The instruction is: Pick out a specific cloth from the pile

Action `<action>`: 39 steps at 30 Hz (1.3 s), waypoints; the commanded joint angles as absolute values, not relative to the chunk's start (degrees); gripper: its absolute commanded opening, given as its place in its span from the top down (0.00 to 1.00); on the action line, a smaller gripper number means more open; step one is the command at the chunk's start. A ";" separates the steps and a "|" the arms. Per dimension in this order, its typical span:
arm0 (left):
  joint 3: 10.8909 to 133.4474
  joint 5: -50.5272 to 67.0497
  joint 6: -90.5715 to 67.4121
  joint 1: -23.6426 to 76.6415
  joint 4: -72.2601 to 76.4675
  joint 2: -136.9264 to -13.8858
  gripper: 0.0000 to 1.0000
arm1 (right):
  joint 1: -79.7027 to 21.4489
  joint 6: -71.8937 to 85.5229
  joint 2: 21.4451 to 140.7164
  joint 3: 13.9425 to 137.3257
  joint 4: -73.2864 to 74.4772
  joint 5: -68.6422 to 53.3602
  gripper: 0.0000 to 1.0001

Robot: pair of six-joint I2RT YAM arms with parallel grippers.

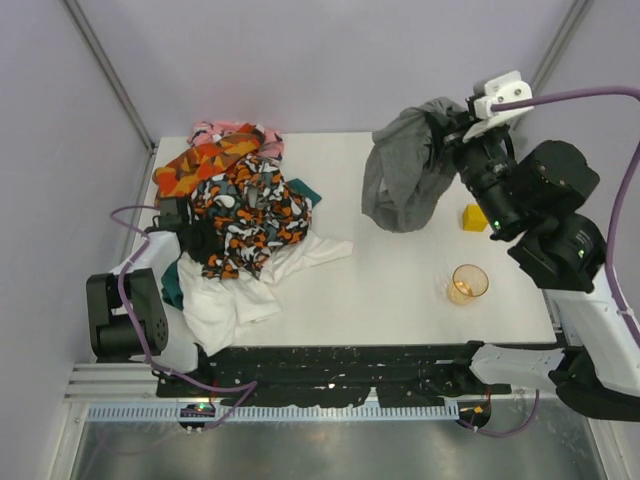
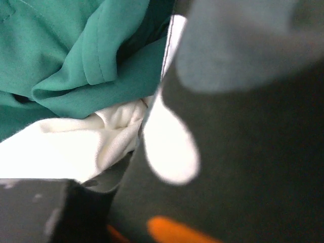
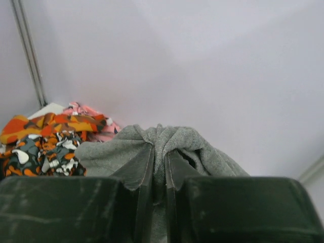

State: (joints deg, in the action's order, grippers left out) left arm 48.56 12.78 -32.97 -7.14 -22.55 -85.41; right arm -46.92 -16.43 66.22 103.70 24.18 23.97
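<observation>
The cloth [image 1: 400, 175] is plain dark grey and hangs bunched above the table's right half. My right gripper [image 1: 452, 128] is shut on its top. In the right wrist view the fingers [image 3: 144, 169] pinch a grey fold [image 3: 167, 139], gripper [image 3: 159, 169]. The pile [image 1: 240, 205] lies at the table's left, also visible in the right wrist view [image 3: 45, 142]. My left gripper [image 1: 195, 240] sits low at the pile's near-left edge, pressed into the clothes. The left wrist view shows black blotched fabric [image 2: 243, 152], teal fabric [image 2: 76, 50] and white fabric [image 2: 66, 147]; a dark jaw shows at the lower left.
A yellow block [image 1: 473, 217] lies on the table just right of the hanging cloth. Nearer the front, a clear orange cup [image 1: 468, 284] stands upright. A white garment [image 1: 235, 295] spreads from the pile toward the front edge. Walls enclose the table.
</observation>
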 commanded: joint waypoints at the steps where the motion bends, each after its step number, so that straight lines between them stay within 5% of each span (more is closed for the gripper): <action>1: 50.36 9.93 -33.13 -7.56 -25.57 -87.19 0.56 | -46.49 -13.73 61.36 97.59 30.05 23.66 0.95; 4: 51.68 11.95 -33.22 -7.65 -26.10 -86.14 0.28 | -46.49 -7.93 56.01 88.18 30.77 19.43 0.95; 5: 52.11 12.30 -33.57 -7.56 -26.45 -85.00 0.05 | -46.49 -6.69 54.94 82.93 30.15 20.03 0.95; 6: 52.99 13.26 -33.84 -7.38 -28.20 -83.69 0.00 | -46.49 -4.24 52.67 77.83 28.75 22.13 0.95; 11: 53.43 11.97 -35.33 -1.95 -30.84 -69.20 0.01 | -46.41 6.05 44.92 58.12 21.73 24.95 0.95; 20: 51.16 -13.36 -38.41 11.16 -42.09 -44.93 0.00 | -42.56 20.47 51.32 35.97 15.22 28.22 0.94; 31: 49.31 -11.86 -37.79 11.34 -45.79 -36.66 0.00 | -37.71 22.32 77.69 37.52 2.46 13.10 0.89; 36: 49.57 -14.41 -37.09 11.34 -47.37 -34.81 0.01 | -37.79 20.31 72.98 42.00 6.31 11.16 0.64; 38: 50.09 -13.89 -36.65 11.34 -47.99 -34.63 0.00 | -37.79 20.47 67.71 44.20 10.34 14.04 0.43; 39: 50.45 -13.54 -36.22 11.34 -48.25 -34.63 0.01 | -37.79 20.48 64.46 46.12 12.11 17.28 0.25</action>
